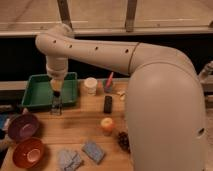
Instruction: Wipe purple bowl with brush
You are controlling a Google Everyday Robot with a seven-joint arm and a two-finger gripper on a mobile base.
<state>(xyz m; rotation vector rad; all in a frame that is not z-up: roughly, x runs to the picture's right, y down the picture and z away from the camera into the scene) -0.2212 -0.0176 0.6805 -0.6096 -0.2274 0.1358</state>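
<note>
The purple bowl (22,126) stands at the table's left edge, behind the red-orange bowl (28,152). My gripper (56,96) hangs straight down from the white arm over the front rim of the green tray (31,80), up and to the right of the purple bowl. It is shut, and its slim dark-and-grey fingers point down toward the table. The gripper is well apart from the purple bowl.
Behind the middle of the table are a white cup (90,85) and a cup with a red-handled tool (108,85). A flat black bar (108,103), an orange object (107,125), a dark cluster (123,141) and two grey-blue sponges (93,151) lie nearer. My arm's bulk fills the right side.
</note>
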